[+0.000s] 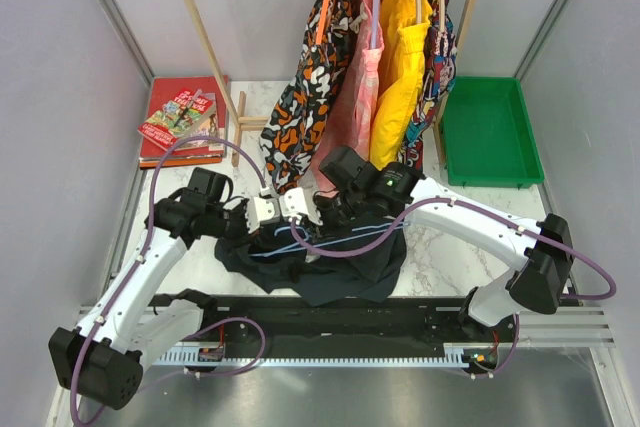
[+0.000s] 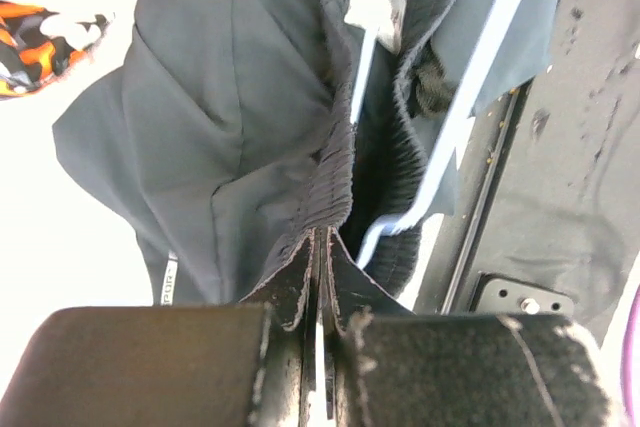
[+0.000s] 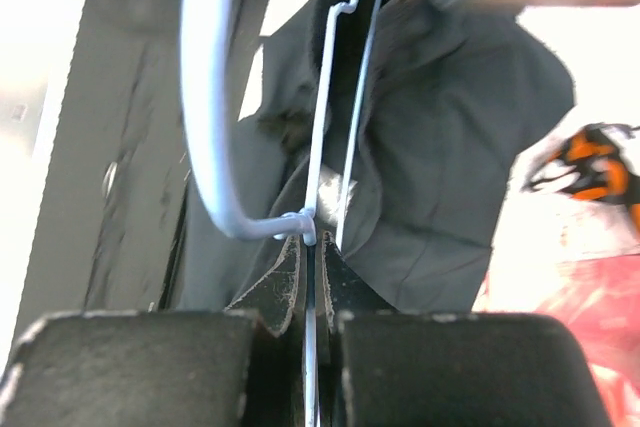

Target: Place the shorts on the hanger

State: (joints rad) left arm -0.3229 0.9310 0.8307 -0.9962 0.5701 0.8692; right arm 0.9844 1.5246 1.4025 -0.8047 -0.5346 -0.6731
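Threading step is in progress. Left jaws are clamping the waistband of the shorts (image 2: 230,147); right jaws are pinching the hanger (image 3: 208,47) wire (at its neck). Shorts are lying mid-surface (image 1: 440,272), toward the near edge. Next move probably calls for spreading the waistband along the wire.

Pale-blue hanger (image 2: 478,82) partly inside black shorts (image 1: 350,272)

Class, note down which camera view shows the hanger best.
Right wrist: the hanger shows hook, neck and body wires, gripped by the right hand. Left wrist shows only its wires amid the shorts; top external, faint blue lines.
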